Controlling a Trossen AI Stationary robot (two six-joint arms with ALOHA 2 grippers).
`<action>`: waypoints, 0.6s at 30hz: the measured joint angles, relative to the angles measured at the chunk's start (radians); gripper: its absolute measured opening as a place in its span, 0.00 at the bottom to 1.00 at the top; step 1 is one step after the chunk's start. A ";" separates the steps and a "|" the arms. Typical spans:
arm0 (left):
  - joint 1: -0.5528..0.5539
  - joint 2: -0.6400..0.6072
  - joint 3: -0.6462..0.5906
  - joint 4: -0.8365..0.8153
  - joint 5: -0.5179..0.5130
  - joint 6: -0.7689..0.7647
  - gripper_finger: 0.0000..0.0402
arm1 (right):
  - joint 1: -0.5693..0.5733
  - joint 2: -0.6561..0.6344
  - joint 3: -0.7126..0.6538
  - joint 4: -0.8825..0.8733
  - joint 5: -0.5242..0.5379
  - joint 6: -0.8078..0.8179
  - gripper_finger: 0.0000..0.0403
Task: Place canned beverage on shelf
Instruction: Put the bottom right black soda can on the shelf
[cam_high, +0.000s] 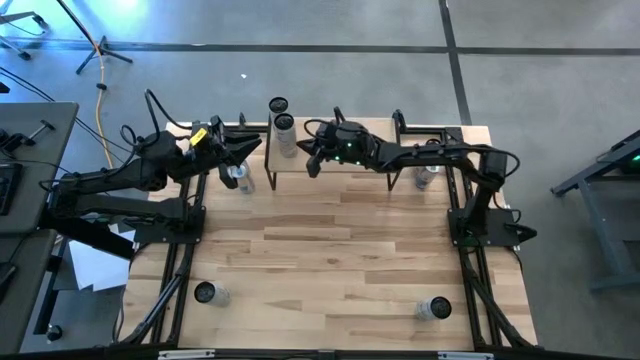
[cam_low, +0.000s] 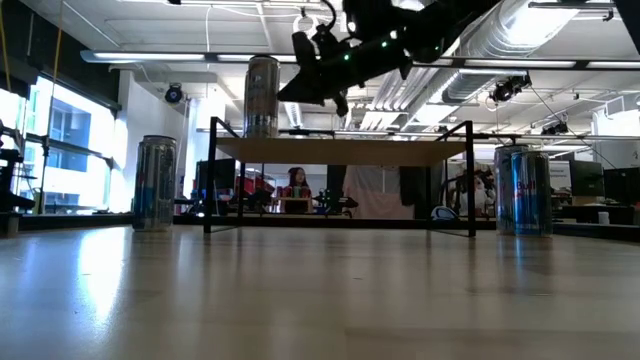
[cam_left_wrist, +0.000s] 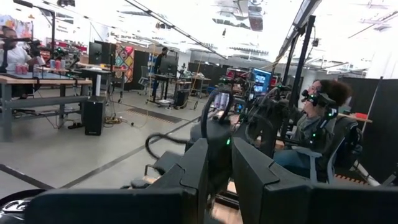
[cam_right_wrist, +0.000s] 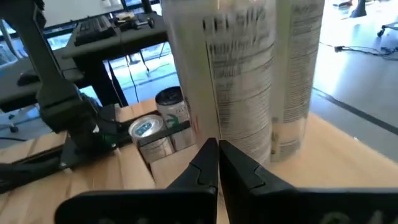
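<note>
Light-wood desk (cam_high: 330, 260): you have two cans near its front edge, one left (cam_high: 205, 293), one right (cam_high: 435, 309). Farther back, your left fingers (cam_high: 243, 150) are nearly clenched, empty, above a can (cam_high: 238, 177). Your right fingers (cam_high: 314, 160) are clenched, empty, just beside two canned beverages (cam_high: 284, 135) upright on the shelf (cam_high: 283, 166).

The left claw (cam_left_wrist: 221, 171) fills the lower part of the left wrist view, its two dark fingers (cam_left_wrist: 186, 177) nearly together with only a narrow slit between them. Just past them sits the other arm (cam_left_wrist: 217, 134), a green light glowing on it. Beyond lies a workshop floor (cam_left_wrist: 56, 155), a seated person wearing a headset (cam_left_wrist: 317, 121), and another person at a far worktop (cam_left_wrist: 37, 79).
</note>
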 joint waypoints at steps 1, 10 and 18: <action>0.000 0.000 0.000 0.000 -0.001 0.000 0.12 | 0.000 0.012 -0.001 0.006 0.006 0.002 0.00; 0.000 0.000 0.000 0.000 -0.001 0.000 0.12 | -0.002 0.027 -0.002 0.016 0.043 -0.001 0.00; 0.004 0.000 0.000 0.000 -0.001 0.000 0.12 | -0.011 0.028 -0.002 0.037 0.041 -0.003 0.00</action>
